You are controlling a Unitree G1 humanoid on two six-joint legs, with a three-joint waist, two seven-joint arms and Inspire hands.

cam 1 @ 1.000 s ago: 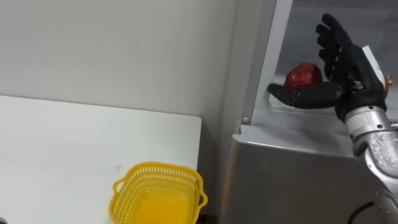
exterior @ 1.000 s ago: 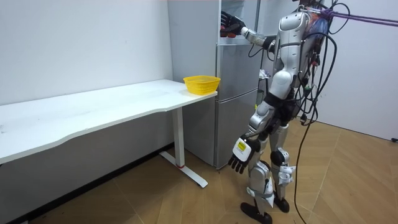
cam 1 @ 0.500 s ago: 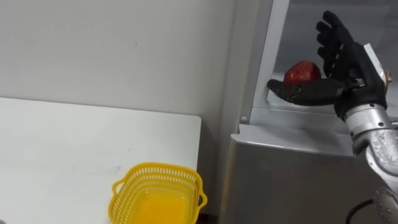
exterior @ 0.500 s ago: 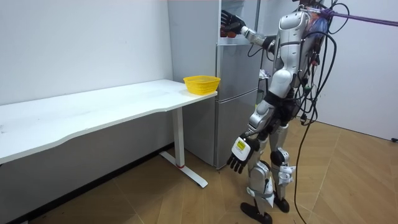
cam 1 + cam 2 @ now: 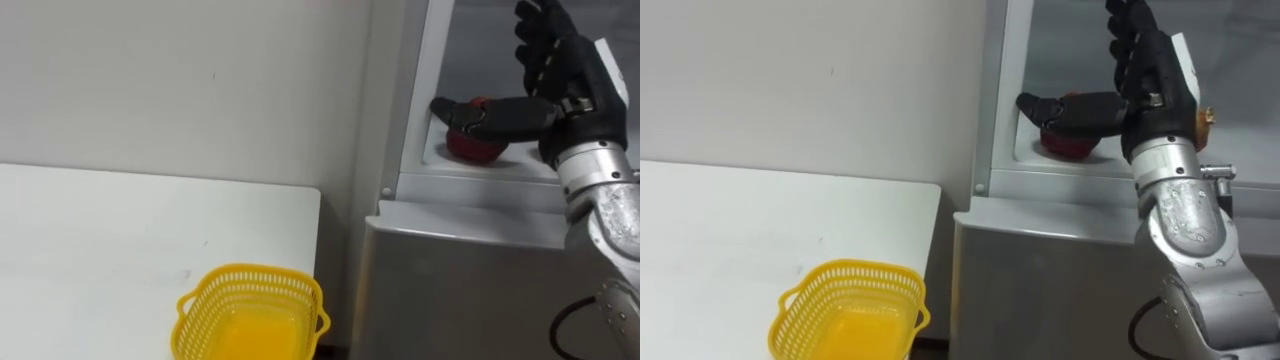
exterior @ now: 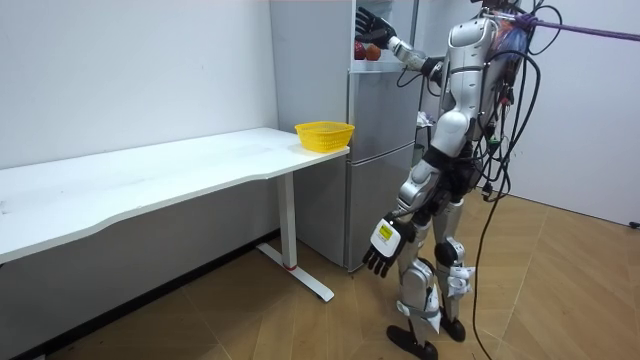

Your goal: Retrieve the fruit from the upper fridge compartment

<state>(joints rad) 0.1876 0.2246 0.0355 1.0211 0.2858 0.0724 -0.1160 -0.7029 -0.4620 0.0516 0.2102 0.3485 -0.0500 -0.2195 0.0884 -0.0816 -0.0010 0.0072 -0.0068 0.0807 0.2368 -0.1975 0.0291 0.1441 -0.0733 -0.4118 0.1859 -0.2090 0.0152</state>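
Observation:
A red apple [image 5: 475, 147] lies on the shelf of the open upper fridge compartment [image 5: 500, 175]. My right hand [image 5: 565, 75] is raised inside that compartment, open, with its fingers pointing up to the right of the apple. Its thumb stretches left across the apple's top and hides part of it. In the room view I stand facing the fridge [image 6: 375, 150] with the right hand [image 6: 375, 25] held high. My left hand [image 6: 385, 245] hangs beside my thigh with relaxed fingers.
A yellow plastic basket [image 5: 252, 315] stands at the right end of the white table [image 5: 100, 230], just left of the fridge. The lower fridge door [image 5: 470, 290] is closed below the hand. A bare wall lies behind the table.
My right hand has risen inside the compartment. Its thumb, earlier in front of the apple's lower part, now lies across the apple's top.

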